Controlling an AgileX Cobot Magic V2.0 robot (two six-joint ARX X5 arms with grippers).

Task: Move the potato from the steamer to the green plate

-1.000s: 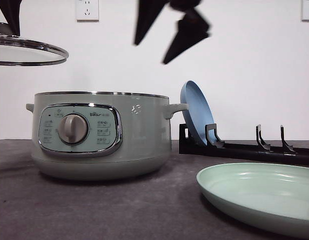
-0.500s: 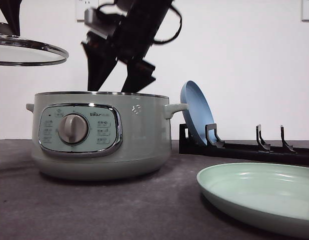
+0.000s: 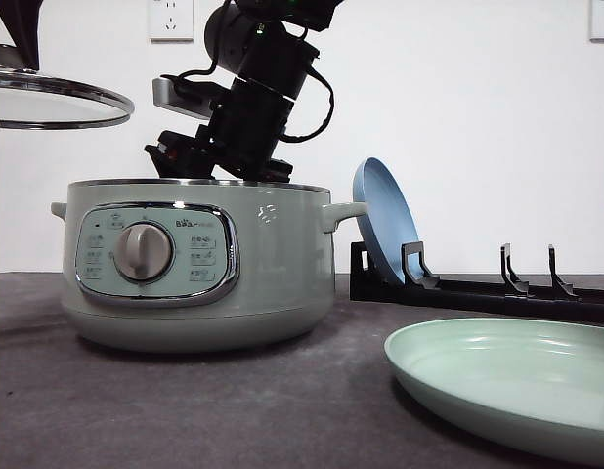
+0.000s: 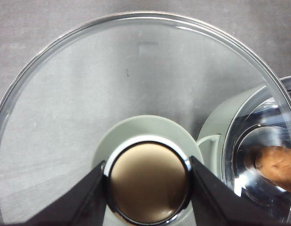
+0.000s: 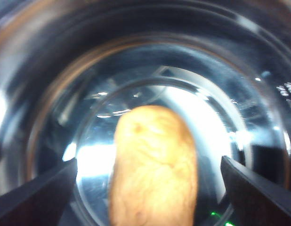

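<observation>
The right fingers [image 5: 37, 190] were spread wide around the potato [image 5: 154, 167], apparently not touching it, down inside the steamer [image 3: 199, 264]. The left fingers [image 4: 84, 195] clamped the lid [image 4: 65, 94] by its knob, held aloft. The green plate [image 3: 507, 386] lay on the counter [image 3: 234, 410].

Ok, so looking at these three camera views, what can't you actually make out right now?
- Front view: the potato is out of sight behind the steamer wall, as are the right hand's fingertips.
- Right wrist view: the potato is blurred and cut off by the frame edge; the right hand looks open, contact unclear.
- Left wrist view: the left hand grips the lid knob; the potato is partly cut off.
- Front view: the green plate runs off the frame.
</observation>
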